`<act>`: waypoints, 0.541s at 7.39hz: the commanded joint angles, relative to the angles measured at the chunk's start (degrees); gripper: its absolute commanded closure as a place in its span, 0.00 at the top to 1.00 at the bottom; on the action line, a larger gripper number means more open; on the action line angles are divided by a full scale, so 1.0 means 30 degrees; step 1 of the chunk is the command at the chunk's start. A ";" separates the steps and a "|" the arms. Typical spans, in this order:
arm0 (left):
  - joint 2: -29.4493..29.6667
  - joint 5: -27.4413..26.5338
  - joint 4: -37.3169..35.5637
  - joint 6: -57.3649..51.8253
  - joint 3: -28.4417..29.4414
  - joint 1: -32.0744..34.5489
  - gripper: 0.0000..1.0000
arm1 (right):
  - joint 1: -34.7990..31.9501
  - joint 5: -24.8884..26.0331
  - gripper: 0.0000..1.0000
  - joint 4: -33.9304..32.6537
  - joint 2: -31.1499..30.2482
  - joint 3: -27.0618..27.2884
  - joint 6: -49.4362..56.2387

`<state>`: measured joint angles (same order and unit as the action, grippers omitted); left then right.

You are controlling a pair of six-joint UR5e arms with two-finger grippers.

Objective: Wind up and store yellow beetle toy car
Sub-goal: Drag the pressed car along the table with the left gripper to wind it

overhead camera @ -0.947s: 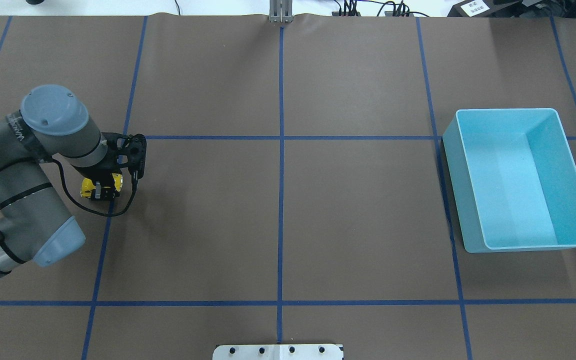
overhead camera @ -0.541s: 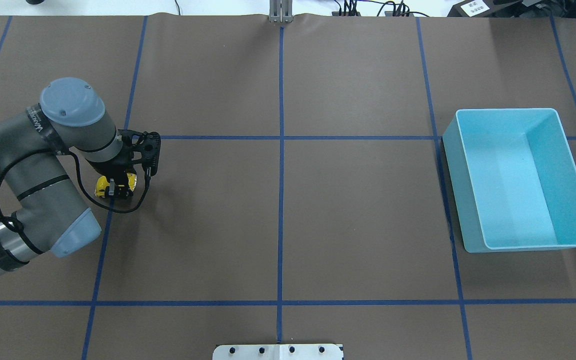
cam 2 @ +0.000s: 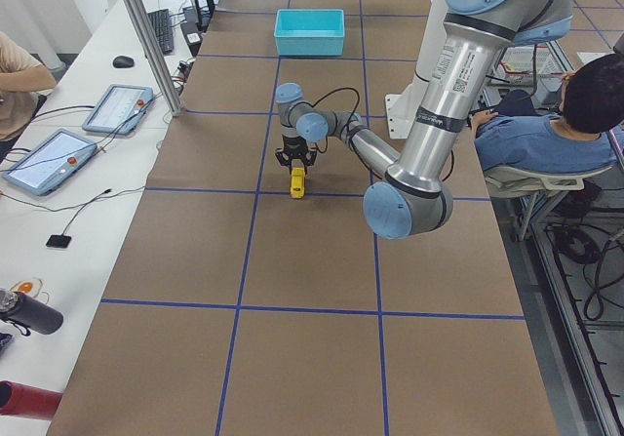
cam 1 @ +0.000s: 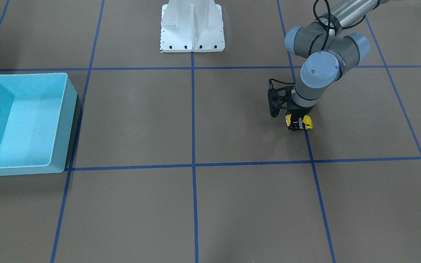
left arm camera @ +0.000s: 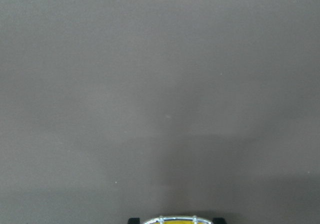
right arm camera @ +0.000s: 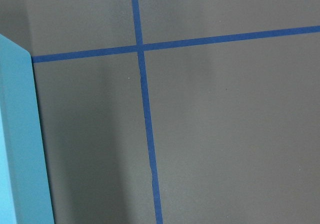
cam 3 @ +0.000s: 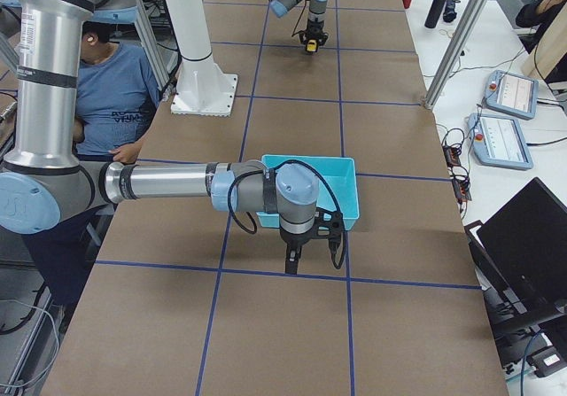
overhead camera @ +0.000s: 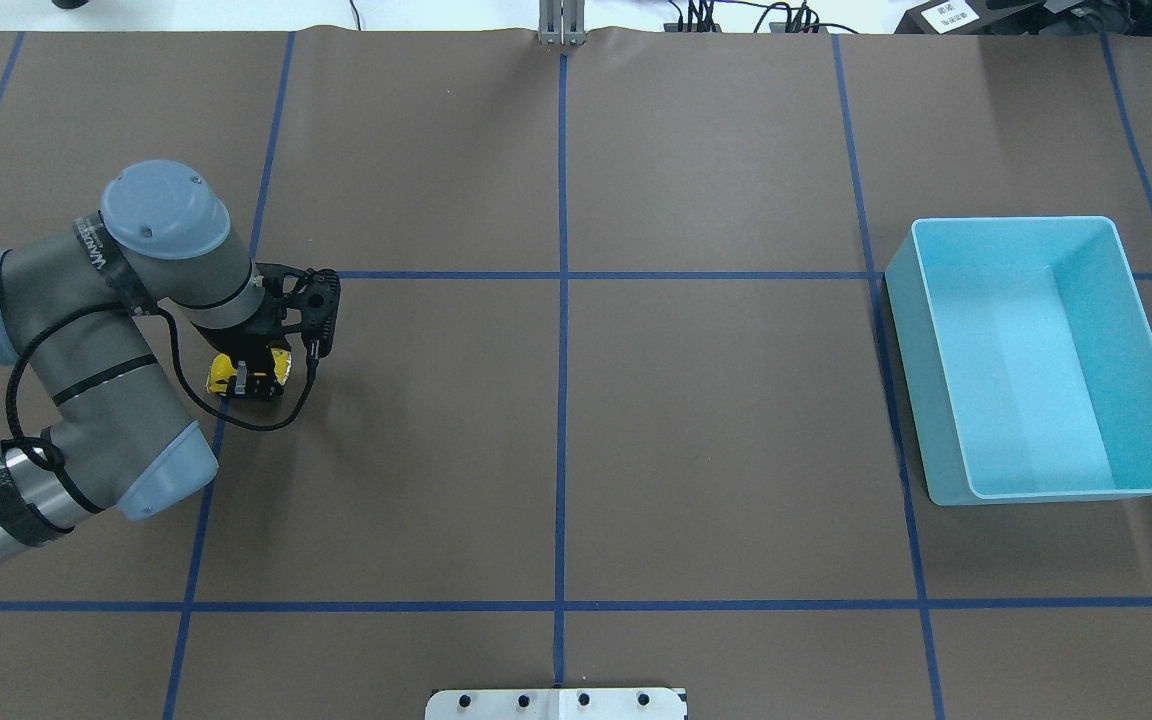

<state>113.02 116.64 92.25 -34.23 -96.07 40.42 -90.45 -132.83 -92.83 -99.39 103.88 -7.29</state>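
The yellow beetle toy car (overhead camera: 223, 373) is a little above the table on the left side of the brown mat, by a blue tape line. My left gripper (overhead camera: 248, 380) points down and is shut on the car across its middle; they also show in the front view (cam 1: 307, 121). The left wrist view shows only the car's yellow top (left arm camera: 177, 220) at its bottom edge. The turquoise bin (overhead camera: 1011, 222) stands empty far to the right. My right gripper (cam 3: 292, 259) hangs low beside the bin in the right side view only; I cannot tell if it is open or shut.
The robot's white base plate (cam 1: 192, 25) is at the table's middle on the robot's side. Blue tape lines (overhead camera: 562, 300) divide the mat into squares. The bin's outer wall (right arm camera: 17, 134) fills the left edge of the right wrist view. Seated people and tablets (cam 2: 49, 158) are beside the table.
My left arm has moved to the right across the mat, carrying the yellow car along in the shut gripper. The bin has not moved.
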 commanded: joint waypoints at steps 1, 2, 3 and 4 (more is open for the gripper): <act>-0.0143 -0.0003 0.0100 -0.0569 0.0002 -0.0024 0.00 | 0.0034 -0.0980 1.00 -0.0023 0.0343 0.0031 0.0000; -0.0260 0.0026 0.0100 -0.0777 0.0002 -0.0024 0.00 | 0.0324 -0.1045 1.00 -0.0023 0.0405 0.0147 0.0000; -0.0290 0.0026 0.0129 -0.0866 -0.0027 0.0005 0.00 | 0.0501 -0.1017 1.00 -0.0023 0.0434 0.0293 0.0000; -0.0319 0.0055 0.0129 -0.1476 0.0001 0.0034 0.00 | 0.0503 -0.1045 1.00 0.0006 0.0376 0.0266 0.0000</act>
<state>112.20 116.73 92.59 -37.00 -96.09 40.42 -89.23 -135.80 -92.89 -98.23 104.55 -7.30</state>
